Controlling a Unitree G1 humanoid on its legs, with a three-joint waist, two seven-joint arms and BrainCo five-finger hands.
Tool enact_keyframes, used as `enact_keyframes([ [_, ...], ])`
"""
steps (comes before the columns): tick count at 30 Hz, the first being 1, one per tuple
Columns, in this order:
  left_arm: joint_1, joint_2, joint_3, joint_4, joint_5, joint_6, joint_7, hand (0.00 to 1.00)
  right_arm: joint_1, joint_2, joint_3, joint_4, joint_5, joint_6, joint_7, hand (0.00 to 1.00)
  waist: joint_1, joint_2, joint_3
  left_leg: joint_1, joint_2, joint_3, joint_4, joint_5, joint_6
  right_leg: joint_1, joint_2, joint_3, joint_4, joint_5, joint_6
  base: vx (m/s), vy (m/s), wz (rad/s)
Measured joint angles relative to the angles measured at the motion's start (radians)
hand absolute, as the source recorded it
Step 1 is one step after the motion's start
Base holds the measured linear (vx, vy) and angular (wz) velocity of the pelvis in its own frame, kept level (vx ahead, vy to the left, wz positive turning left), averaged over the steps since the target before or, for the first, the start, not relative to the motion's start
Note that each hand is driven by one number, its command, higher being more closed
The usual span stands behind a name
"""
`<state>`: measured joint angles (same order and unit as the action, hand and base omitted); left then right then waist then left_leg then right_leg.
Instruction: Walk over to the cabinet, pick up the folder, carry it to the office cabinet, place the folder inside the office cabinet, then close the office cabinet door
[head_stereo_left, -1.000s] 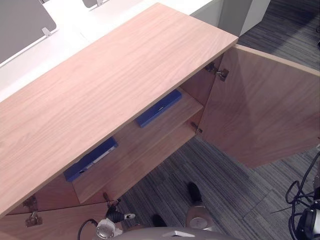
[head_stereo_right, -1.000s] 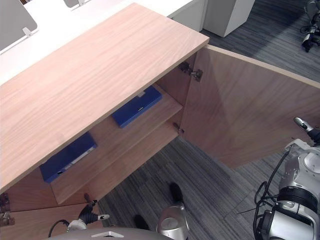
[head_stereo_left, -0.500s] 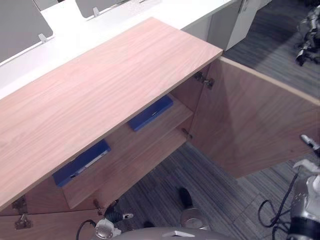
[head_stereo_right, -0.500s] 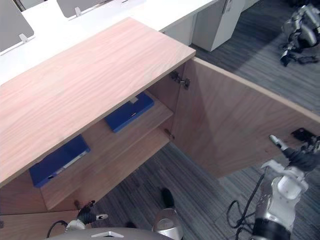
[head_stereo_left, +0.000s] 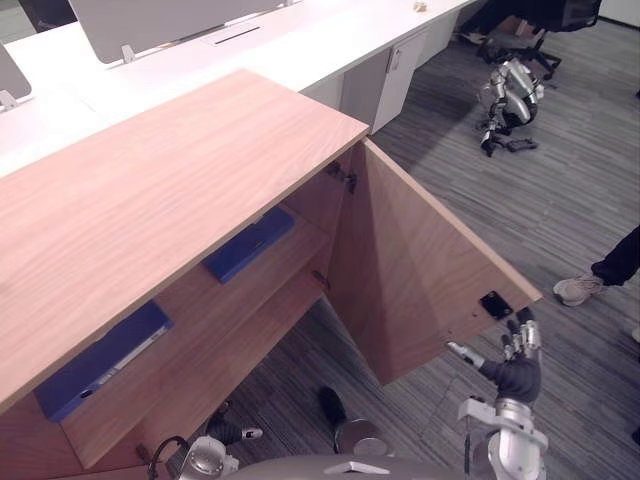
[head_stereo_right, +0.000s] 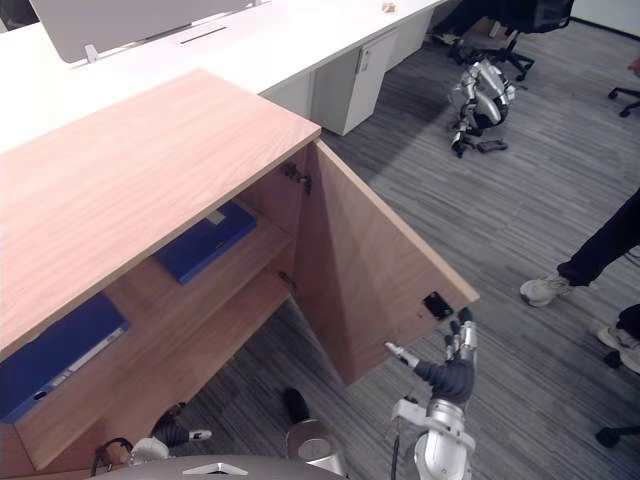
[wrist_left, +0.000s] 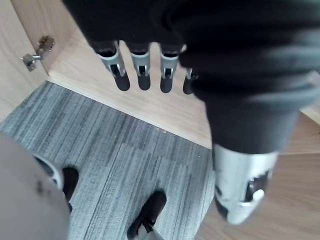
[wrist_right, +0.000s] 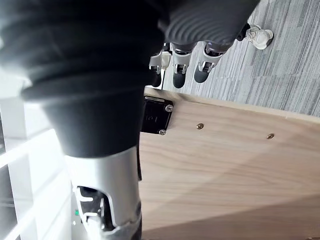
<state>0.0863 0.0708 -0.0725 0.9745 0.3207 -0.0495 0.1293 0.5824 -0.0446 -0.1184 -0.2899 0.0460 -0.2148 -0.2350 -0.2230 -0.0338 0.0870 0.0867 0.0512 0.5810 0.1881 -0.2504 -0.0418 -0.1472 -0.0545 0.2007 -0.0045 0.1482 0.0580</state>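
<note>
Door-closing step: folder (head_stereo_left: 248, 243) already on the shelf behind the open door (head_stereo_left: 420, 270), right hand (head_stereo_left: 515, 378) fingers straight and spread just beside the door's free edge; next, push it shut.

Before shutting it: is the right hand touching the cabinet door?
Cannot tell. The right hand is by the cabinet door, at its free edge, in the right eye and wrist views; neither shows contact or a gap.

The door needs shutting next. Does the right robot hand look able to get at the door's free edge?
Probably yes. The right robot hand is open, right at the free edge of the door, near its black catch, nothing between them.
</note>
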Motion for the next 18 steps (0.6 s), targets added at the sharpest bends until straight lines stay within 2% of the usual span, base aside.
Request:
enact_keyframes([
  [3,-0.014,0.000,-0.012,0.000,0.019,0.000,0.000,0.00,0.023,-0.004,0.014,-0.008,-0.046,0.007,0.014,0.00,0.001,-0.005,0.001,0.010,0.000,0.000,0.003,-0.002,0.001,0.003,0.003,0.000,0.018,-0.010,-0.013,-0.05,-0.015,0.00],
  [7,-0.029,0.018,-0.013,0.020,0.037,0.002,0.001,0.00,0.044,-0.003,0.040,-0.006,-0.070,0.028,0.018,0.00,0.002,-0.024,0.001,0.023,0.002,-0.008,0.004,0.000,0.003,0.021,0.000,-0.022,0.019,-0.011,-0.014,-0.02,-0.008,0.04],
  [13,-0.042,0.053,-0.019,0.027,0.039,0.014,0.001,0.00,0.060,-0.002,0.038,0.012,-0.090,0.074,0.018,0.00,0.006,-0.070,0.003,0.026,0.002,-0.068,0.002,0.013,0.007,0.047,-0.013,-0.078,0.024,-0.020,-0.025,-0.02,-0.017,0.24],
  [15,-0.052,0.065,-0.018,0.027,0.049,0.028,0.001,0.00,0.068,-0.002,0.039,0.033,-0.091,0.091,0.018,0.00,0.026,-0.100,0.004,0.032,0.003,-0.087,0.000,0.019,0.008,0.058,-0.014,-0.091,0.030,-0.023,-0.025,-0.03,-0.025,0.16],
  [18,-0.054,0.071,-0.015,0.031,0.057,0.033,0.004,0.00,0.080,-0.007,0.057,0.036,-0.083,0.113,0.018,0.00,0.042,-0.121,0.004,0.039,0.004,-0.106,0.000,0.023,0.008,0.074,-0.017,-0.110,0.029,-0.028,-0.032,-0.04,-0.016,0.14],
])
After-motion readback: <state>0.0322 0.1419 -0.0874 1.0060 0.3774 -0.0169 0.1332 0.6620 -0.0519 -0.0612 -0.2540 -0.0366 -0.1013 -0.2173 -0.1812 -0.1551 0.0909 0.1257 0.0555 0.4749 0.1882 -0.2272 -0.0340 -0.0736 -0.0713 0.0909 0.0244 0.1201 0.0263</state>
